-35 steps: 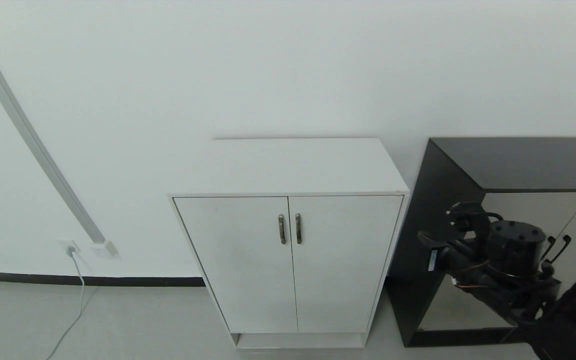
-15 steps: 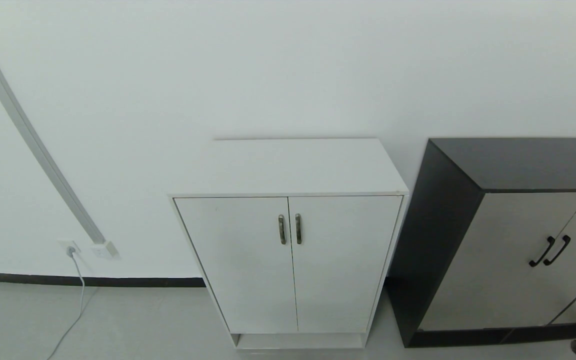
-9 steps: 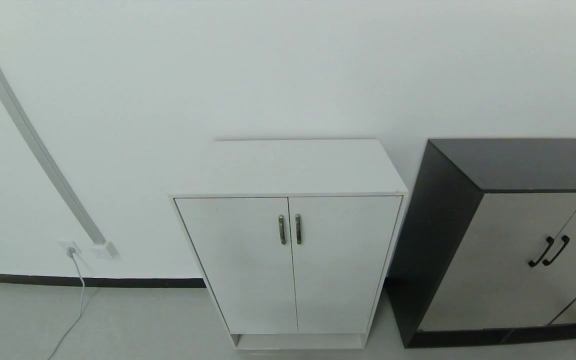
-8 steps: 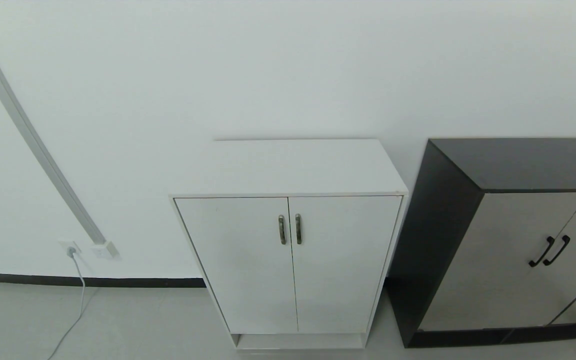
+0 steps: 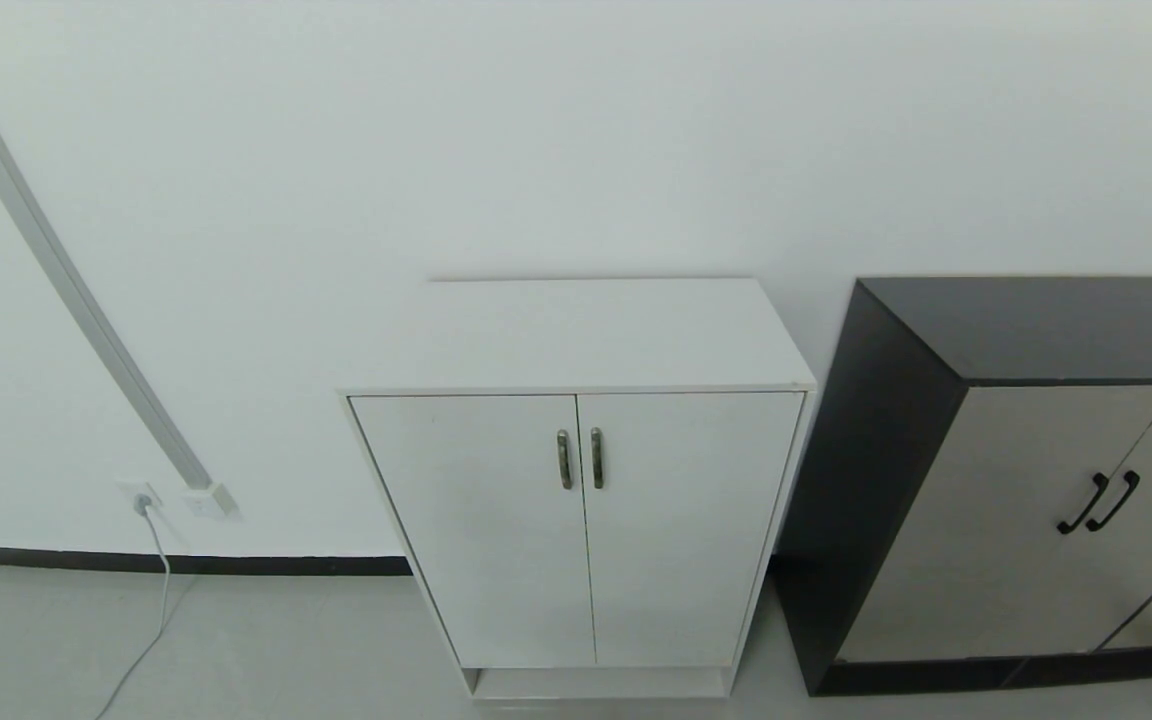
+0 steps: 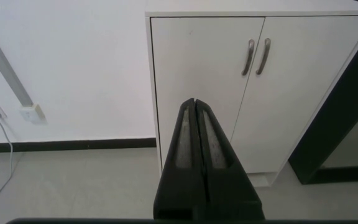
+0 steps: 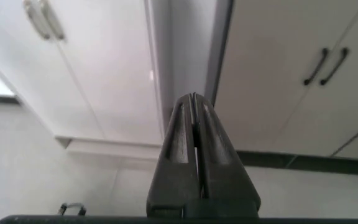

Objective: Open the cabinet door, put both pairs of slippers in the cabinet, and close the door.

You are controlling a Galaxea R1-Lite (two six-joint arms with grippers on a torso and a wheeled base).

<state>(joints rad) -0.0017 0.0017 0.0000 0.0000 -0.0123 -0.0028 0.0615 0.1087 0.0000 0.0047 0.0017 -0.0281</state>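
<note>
**Right arm pulled back, cabinet shut**

Our right arm has drawn away from the front of the dark cabinet (image 5: 886, 470). A couple of seconds ago it hung there, and soon after only its tip sat at the lower corner of the head view. The camera itself has not shifted.

The white cabinet (image 5: 576, 335) stands against the wall. Both doors (image 5: 481, 520) are flush and the handles (image 5: 563, 459) sit side by side at the middle seam, exactly as in every earlier frame.

Our left gripper (image 6: 195, 102) and right gripper (image 7: 193, 98) each have their fingers pressed together on nothing, held low and well back from the doors.

We judge the left arm parked and the right still drawing back. Either the opening has yet to begin or the work is over, and closed doors cannot tell us which
</note>
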